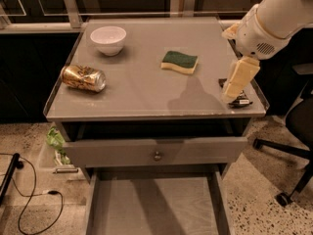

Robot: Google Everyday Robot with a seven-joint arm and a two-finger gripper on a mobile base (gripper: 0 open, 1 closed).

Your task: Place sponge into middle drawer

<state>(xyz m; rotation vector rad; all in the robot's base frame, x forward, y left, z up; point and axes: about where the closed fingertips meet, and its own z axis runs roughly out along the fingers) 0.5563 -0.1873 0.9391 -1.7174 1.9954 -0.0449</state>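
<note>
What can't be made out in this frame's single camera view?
Black wrapped bar: camera view, mostly hidden behind the pincer, which hangs over the right edge of the tabletop.
Middle drawer: camera view, its front end cut off by the bottom edge.
Knobbed drawer: camera view, inside hidden under the tabletop.
Can: camera view, label too small to read.
</note>
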